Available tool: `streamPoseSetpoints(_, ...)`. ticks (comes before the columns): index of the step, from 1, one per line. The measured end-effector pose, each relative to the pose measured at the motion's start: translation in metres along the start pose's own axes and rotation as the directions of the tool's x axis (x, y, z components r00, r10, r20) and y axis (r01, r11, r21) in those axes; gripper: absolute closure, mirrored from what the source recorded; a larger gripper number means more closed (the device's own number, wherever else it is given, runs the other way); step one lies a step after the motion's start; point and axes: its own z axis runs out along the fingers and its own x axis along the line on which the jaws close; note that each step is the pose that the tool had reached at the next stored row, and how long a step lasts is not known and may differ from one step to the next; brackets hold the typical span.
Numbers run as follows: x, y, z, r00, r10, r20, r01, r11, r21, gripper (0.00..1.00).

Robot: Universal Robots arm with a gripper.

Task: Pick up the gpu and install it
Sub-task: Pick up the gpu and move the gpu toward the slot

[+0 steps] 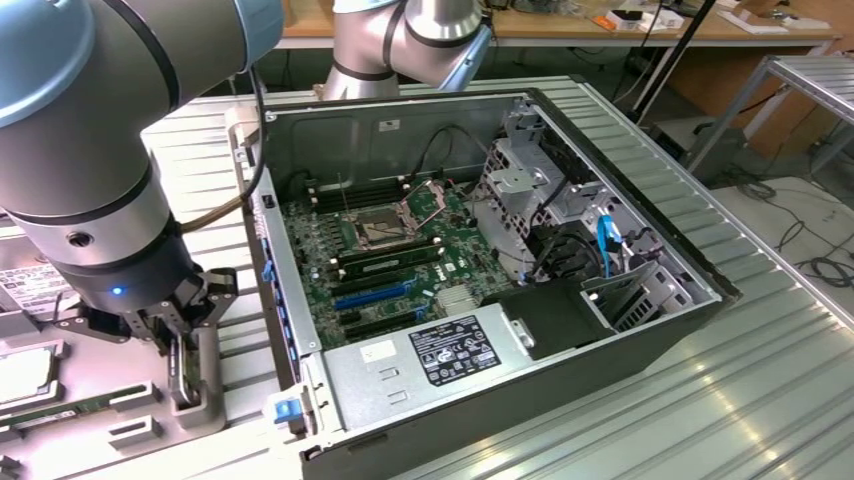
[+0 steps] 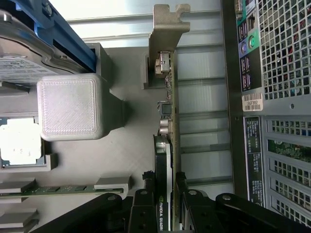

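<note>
Ribbed metal bench (image 1: 747, 400): I see gripper (image 1: 178, 360) opening around gpu (image 2: 167, 121) at grey tray (image 1: 134, 420), left of case (image 1: 627, 190); 0 installed.

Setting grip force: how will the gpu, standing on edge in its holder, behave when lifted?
Probably stiff: the gpu is a thin board with a metal bracket. Likely light, though gripped away from the bracket end, it might pivot between the fingers. Its exposed components look fragile.
</note>
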Motion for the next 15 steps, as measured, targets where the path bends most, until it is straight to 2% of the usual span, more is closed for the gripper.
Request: streamPoseSetpoints(15,0.000,0.0005,-0.0119,1.0000,0.000,-0.0001,0.000,1.0000,0.0001,0.73)
